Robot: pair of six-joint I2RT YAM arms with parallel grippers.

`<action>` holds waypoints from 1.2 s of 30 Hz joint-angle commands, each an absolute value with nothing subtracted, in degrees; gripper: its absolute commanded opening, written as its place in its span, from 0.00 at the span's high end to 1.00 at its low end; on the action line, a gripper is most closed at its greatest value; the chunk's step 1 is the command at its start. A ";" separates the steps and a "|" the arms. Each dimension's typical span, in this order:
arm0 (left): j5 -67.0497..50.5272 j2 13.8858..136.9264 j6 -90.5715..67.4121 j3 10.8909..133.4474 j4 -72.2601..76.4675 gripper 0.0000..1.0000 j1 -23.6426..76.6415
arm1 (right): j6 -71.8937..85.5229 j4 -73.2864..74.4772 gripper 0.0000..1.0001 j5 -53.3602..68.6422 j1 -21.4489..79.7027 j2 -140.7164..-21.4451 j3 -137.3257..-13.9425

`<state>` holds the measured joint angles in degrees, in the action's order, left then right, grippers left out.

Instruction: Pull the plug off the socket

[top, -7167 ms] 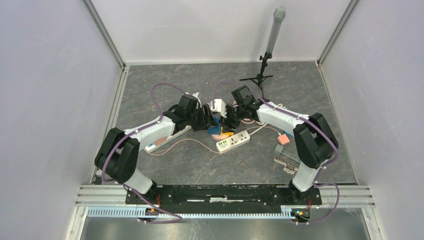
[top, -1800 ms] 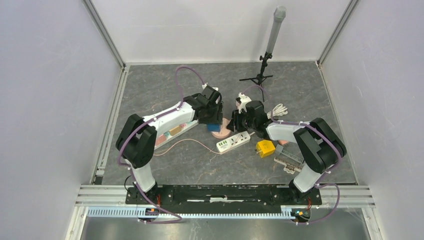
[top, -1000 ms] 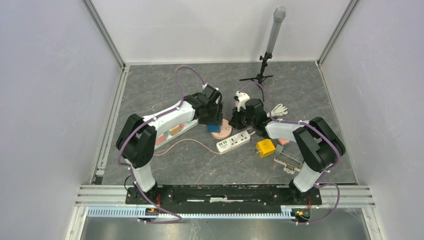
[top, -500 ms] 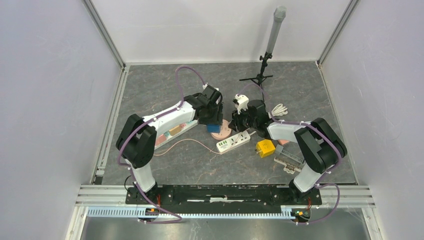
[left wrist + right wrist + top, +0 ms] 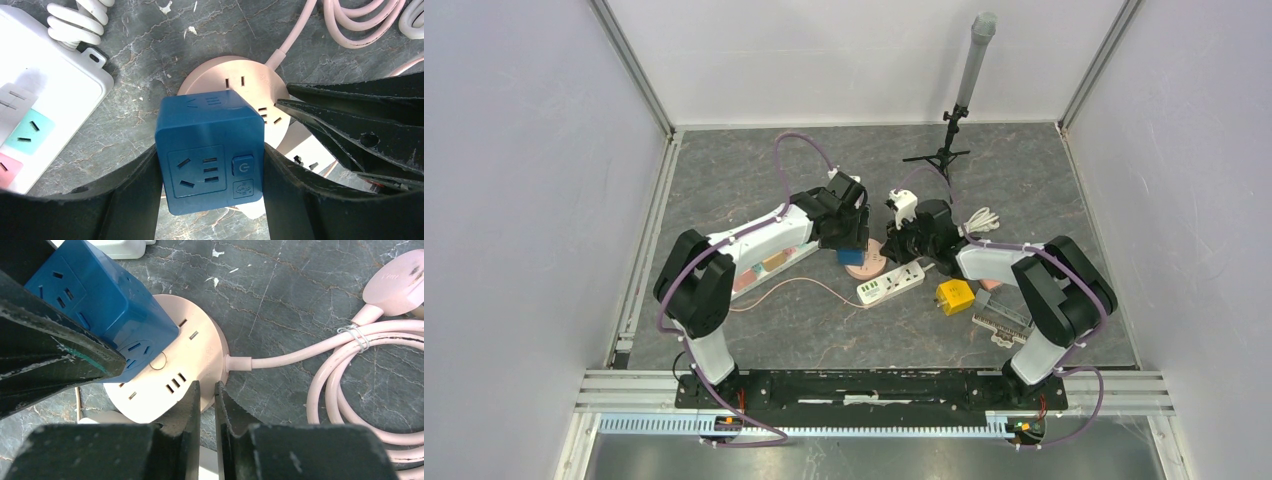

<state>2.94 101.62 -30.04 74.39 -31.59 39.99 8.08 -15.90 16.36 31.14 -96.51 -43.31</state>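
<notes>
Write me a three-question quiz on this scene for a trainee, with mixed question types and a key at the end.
1. True or false: the left gripper clamps the blue cube plug by two opposite sides.
2. What lies directly beneath the blue cube plug? A) a wooden board B) the pink round socket C) a metal tray
3. Short answer: which gripper has its fingers nearly together over the pink round socket's rim, close to where the pink cord leaves it?

Key: 1 true; 2 B; 3 the right gripper.
</notes>
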 commanded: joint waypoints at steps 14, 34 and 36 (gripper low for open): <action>3.60 101.29 -34.69 78.10 -29.95 0.66 42.99 | 7.02 -2.73 0.85 4.95 33.10 -102.13 -39.35; 3.77 103.02 -35.08 80.31 -33.06 0.66 43.83 | 8.06 -3.25 0.87 6.25 33.91 -102.21 -39.03; 5.08 104.63 -35.84 81.48 -33.66 0.66 45.06 | 8.36 -3.33 0.87 5.97 33.92 -102.52 -38.89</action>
<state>5.08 103.22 -31.22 78.06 -36.84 40.82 9.93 -18.04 11.42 33.67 -96.60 -42.63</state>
